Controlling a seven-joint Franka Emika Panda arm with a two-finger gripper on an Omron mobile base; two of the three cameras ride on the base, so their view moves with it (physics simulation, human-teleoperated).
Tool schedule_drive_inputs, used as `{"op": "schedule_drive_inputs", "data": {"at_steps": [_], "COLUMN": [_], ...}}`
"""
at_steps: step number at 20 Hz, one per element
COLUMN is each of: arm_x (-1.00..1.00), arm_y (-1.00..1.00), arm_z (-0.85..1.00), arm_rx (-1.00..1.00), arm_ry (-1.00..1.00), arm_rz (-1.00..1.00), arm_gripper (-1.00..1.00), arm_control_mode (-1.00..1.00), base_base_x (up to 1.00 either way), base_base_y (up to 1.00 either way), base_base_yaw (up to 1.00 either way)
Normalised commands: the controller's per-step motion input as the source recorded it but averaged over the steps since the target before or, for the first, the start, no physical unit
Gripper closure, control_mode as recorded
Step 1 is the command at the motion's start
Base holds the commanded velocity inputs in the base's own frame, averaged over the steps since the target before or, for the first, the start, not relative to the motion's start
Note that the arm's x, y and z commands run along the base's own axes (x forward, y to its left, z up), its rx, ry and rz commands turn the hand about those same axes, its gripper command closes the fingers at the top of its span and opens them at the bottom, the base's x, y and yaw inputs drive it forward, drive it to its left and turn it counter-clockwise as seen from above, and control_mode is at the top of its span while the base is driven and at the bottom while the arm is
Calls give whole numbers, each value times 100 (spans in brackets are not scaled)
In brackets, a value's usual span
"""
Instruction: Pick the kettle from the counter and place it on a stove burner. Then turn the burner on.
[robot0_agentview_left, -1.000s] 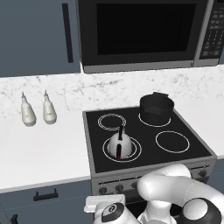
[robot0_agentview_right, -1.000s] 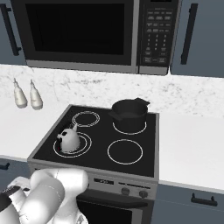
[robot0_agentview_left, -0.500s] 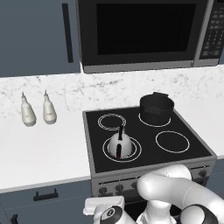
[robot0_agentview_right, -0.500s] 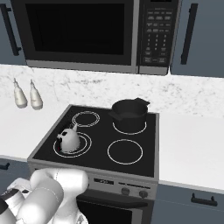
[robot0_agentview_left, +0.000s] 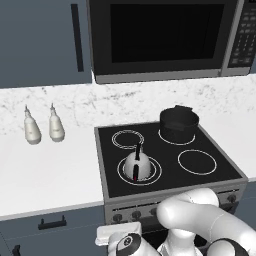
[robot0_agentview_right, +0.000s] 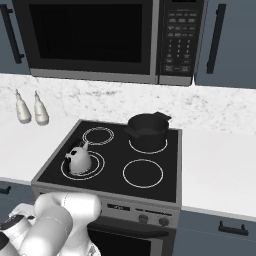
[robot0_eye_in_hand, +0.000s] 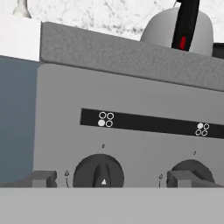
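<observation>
The kettle sits on the large stove burner at the cooktop's 7 o'clock corner. The tool is spread wide, holding nothing, facing the stove's front panel. The left knob lies between its 2 tips, just toward 9 o'clock of their midpoint.

Glossy white rounded arm, dark joint caps, seemingly grey blocky fingertips
</observation>
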Motion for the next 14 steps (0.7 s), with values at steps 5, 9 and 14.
{"op": "schedule_drive_inputs", "data": {"at_steps": [5, 9, 14], "arm_x": [5, 0, 0], "arm_y": [0, 0, 0], "arm_z": [-1, -9, -15], "arm_rx": [0, 0, 0], "arm_ry": [0, 0, 0], "arm_rz": [2, 0, 0], "arm_gripper": [-100, -100, -100], "arm_control_mode": [-100, -100, -100], "base_base_x": [0, 0, 0], "base_base_y": [0, 0, 0], "base_base_yaw": [0, 0, 0]}}
